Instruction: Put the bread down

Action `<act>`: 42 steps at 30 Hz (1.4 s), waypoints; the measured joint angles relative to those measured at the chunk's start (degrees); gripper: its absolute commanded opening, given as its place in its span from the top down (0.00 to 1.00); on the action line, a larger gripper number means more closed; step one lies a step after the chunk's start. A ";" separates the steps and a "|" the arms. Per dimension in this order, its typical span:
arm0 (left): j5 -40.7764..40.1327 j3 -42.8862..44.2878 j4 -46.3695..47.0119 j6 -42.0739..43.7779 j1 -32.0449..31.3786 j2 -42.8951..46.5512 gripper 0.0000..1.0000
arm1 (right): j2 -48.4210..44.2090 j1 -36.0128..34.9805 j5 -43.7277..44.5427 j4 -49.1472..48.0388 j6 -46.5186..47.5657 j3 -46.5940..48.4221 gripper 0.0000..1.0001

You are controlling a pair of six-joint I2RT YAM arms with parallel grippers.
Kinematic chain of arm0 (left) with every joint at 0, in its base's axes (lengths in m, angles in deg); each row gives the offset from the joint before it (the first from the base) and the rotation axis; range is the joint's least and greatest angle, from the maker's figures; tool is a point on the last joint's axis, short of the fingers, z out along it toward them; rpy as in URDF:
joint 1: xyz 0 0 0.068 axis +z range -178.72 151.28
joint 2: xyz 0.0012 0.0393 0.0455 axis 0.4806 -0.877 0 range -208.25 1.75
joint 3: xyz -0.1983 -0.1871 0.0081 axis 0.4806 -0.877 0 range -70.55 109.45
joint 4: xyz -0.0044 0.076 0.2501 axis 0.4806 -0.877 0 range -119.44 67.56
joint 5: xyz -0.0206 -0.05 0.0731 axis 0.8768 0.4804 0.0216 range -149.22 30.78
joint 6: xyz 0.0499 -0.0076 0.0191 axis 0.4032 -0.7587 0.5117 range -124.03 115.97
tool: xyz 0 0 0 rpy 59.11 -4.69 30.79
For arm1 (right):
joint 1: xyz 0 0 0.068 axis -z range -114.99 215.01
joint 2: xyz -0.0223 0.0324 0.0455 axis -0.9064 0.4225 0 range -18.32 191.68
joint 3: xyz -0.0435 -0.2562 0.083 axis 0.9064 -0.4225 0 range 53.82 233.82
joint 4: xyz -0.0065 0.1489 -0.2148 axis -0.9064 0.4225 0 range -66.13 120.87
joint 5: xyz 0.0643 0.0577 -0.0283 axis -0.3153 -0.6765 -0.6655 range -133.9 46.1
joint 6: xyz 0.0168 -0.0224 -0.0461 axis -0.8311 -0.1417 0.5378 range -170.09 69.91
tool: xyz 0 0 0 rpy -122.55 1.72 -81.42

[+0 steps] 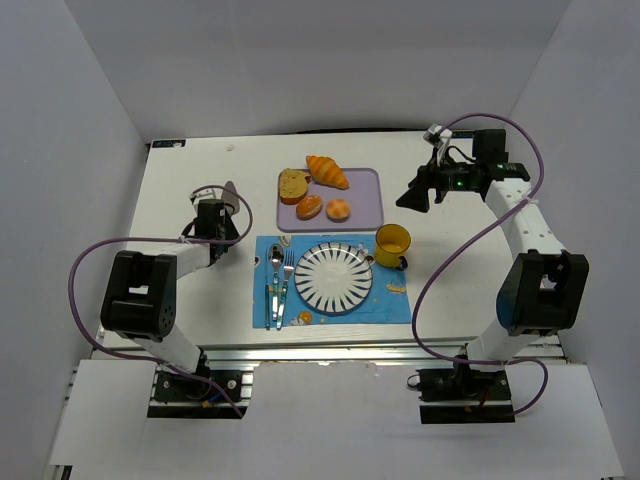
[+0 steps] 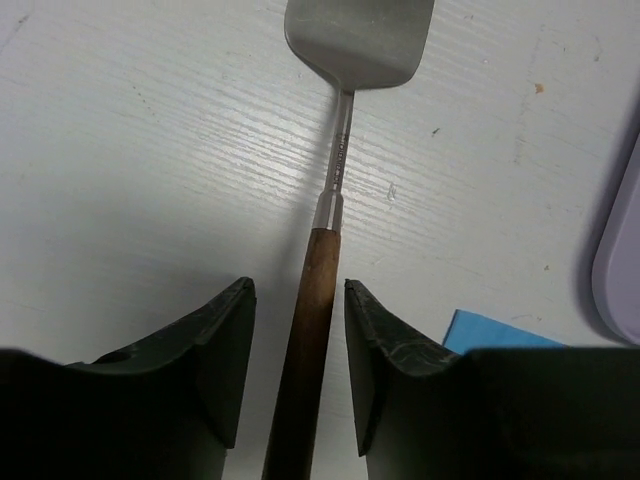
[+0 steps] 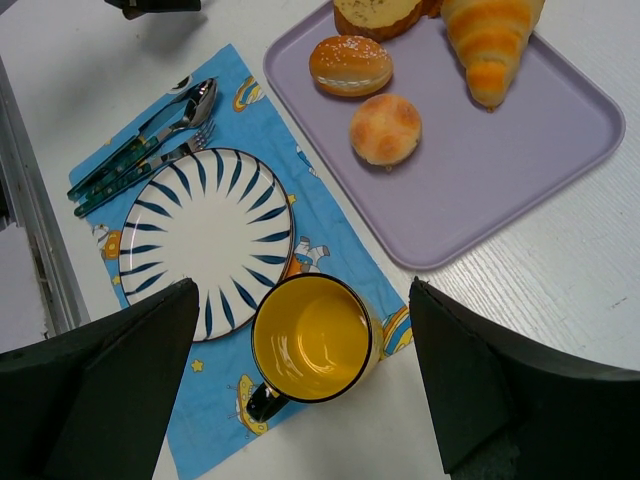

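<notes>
- Top view: the bread point(image 1: 309, 207) lies on the purple tray point(image 1: 365, 197), along its near edge, just beside a rounder bun point(image 1: 339, 209). A striped plate point(image 1: 333, 277) sits just near of the tray. The left gripper point(image 1: 224, 215) is left of the tray, over a spatula point(image 1: 231, 193). The right gripper point(image 1: 413, 194) hangs off the tray's right side.
- Left wrist: the fingers point(image 2: 225, 350) straddle the spatula's wooden handle, partly open with a gap on each side, so nothing is clamped. I judge the step to be taking up the tool. The next move calls for closing squarely on the handle.
- Right wrist: jaws spread wide and empty, above a yellow mug point(image 3: 312, 340) near the tray.
- Writing: a faint stamp on the spatula's shank, unreadable.
</notes>
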 measured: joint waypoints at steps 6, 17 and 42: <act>0.13 -0.94 1.66 0.02 0.00 0.00 0.55 | -0.09 0.00 0.00 0.00 0.00 -0.81 0.11; 0.28 -1.73 2.23 0.00 0.00 0.15 0.63 | -0.39 0.00 0.00 -0.04 0.00 -0.87 0.11; 19.10 11.74 -17.59 5.35 -0.42 12.74 1.00 | -2.71 0.00 -0.15 -0.02 0.55 -1.88 0.11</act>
